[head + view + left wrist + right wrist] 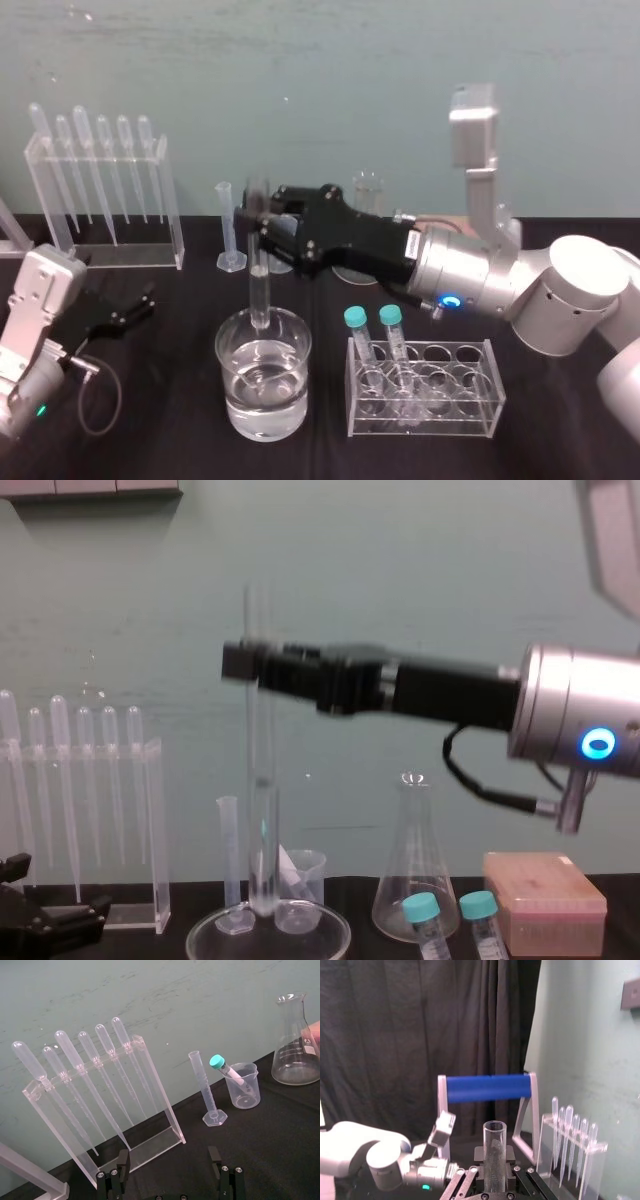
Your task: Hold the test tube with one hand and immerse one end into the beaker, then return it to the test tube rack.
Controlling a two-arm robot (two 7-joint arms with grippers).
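From the head: up above the beaker (222,345), the right gripper (262,225), clenched tight on the test tube (259,280) near its top. Tube standing straight up, open end high, low end down inside the beaker's big round rim. Clear water in the beaker; hard to say if the tube's tip touches it, maybe just over it. Just to the right of the beaker, the test tube rack (455,352) on the black table (160,420), with two teal-capped tubes (355,335) leaning in it. Far to the left of the beaker, the left gripper (125,310), resting low, holding nothing. Behind the beaker, a graduated cylinder (229,230), and farther back to the left a pipette stand (100,190). From the left wrist: left gripper (168,1160) with fingers (122,1160) spread wide and nothing between them, looking at the pipette stand (100,1105), the graduated cylinder (206,1087), a small cup (242,1085) and a conical flask (295,1045). From the right wrist: right gripper (494,1167) squeezed on the test tube (494,1147) from both sides, round open rim showing on top, a blue roller (487,1087) far behind. From the chest: right gripper (250,665) high over the beaker (200,940), test tube (262,810) hanging straight down into it, conical flask (410,870) and a pink box (545,900) off to the beaker's right.
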